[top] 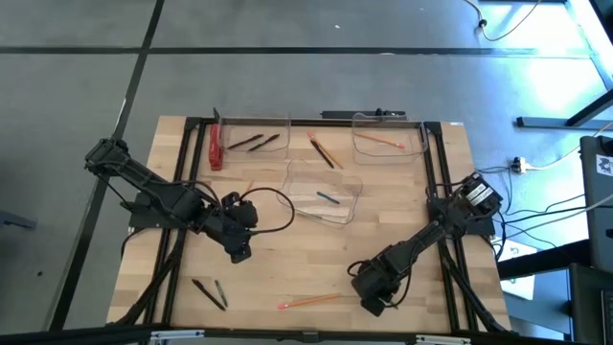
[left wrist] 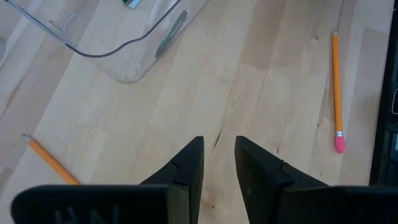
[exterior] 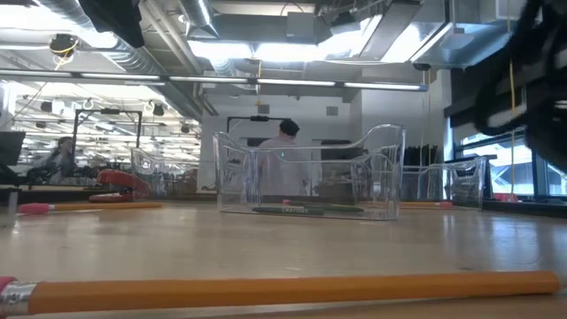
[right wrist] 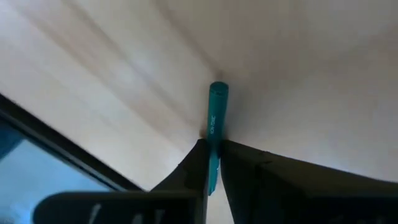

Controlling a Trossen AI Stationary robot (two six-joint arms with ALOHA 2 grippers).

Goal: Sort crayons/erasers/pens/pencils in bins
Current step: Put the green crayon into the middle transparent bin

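Right gripper [right wrist: 213, 163] jaws pinch teal crayon [right wrist: 216, 112], print unreadable; left gripper [left wrist: 219, 163] jaws apart, empty.

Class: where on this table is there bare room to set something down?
Bare wood lies between the clear plastic middle bin and the orange pencil at the front edge, flanked by the left end effector and right end effector. The back edge, with two more clear bins, is crowded.

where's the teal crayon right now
The teal crayon is pinched between the fingers of the right hand, low over the table's near right part, just right of the loose pencil in the high view.
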